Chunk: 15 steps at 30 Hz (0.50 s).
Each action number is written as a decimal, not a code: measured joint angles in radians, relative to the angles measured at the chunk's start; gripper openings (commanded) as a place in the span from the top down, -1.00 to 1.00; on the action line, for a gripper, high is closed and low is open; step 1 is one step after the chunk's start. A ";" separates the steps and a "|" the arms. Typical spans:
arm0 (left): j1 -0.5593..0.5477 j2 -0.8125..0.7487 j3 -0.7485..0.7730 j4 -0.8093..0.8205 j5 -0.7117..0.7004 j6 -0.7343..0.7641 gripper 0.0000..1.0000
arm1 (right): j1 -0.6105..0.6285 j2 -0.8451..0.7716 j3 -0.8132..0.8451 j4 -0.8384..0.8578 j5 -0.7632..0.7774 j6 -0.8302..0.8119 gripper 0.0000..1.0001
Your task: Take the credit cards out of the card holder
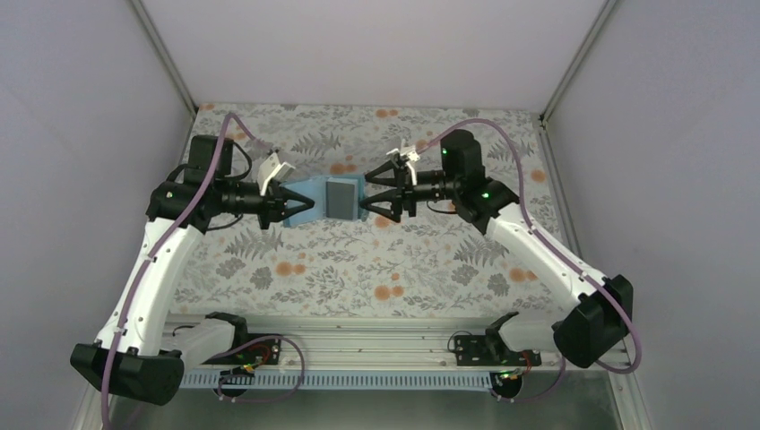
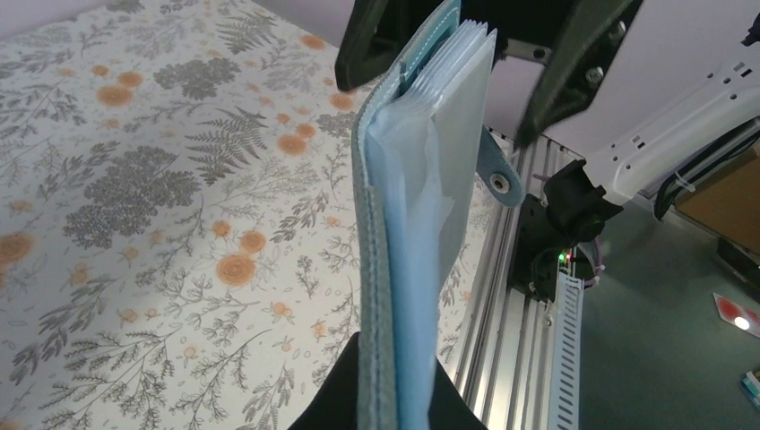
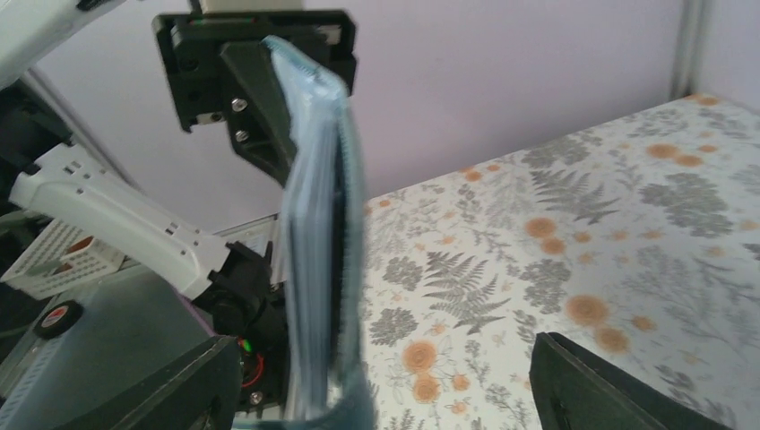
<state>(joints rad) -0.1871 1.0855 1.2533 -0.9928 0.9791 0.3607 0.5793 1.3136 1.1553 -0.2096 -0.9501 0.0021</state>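
The teal-blue card holder (image 1: 327, 199) hangs in the air over the flowered cloth, between the two arms. My left gripper (image 1: 300, 206) is shut on its left end. In the left wrist view the holder (image 2: 403, 224) stands edge-on between my left gripper's (image 2: 394, 394) black fingers, its pale blue pockets fanned out. My right gripper (image 1: 366, 202) is open, with its fingers on either side of the holder's right end and not touching it. In the right wrist view the holder (image 3: 314, 251) stands left of centre in the open right gripper (image 3: 385, 381). The credit cards are hidden inside the pockets.
The flowered cloth (image 1: 376, 260) covers the table. Grey walls (image 1: 358, 54) close in the back and both sides. An aluminium rail (image 1: 358, 345) with the arm bases runs along the near edge. A snap tab (image 2: 497, 175) sticks out from the holder.
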 measured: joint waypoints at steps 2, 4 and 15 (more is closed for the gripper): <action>0.000 -0.005 0.000 -0.006 0.005 0.005 0.95 | -0.019 -0.021 0.000 -0.004 0.021 -0.002 -0.43; 0.000 -0.007 0.000 -0.011 0.014 0.010 0.95 | -0.026 -0.031 0.000 0.000 0.043 0.008 -0.38; 0.000 -0.008 0.000 -0.012 0.025 0.014 0.95 | -0.003 -0.027 0.000 0.011 0.044 0.049 -0.65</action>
<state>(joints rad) -0.1867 1.0779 1.2533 -1.0046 1.0042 0.3748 0.5758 1.2861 1.1557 -0.1989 -0.9062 0.0513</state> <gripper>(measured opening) 0.046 0.806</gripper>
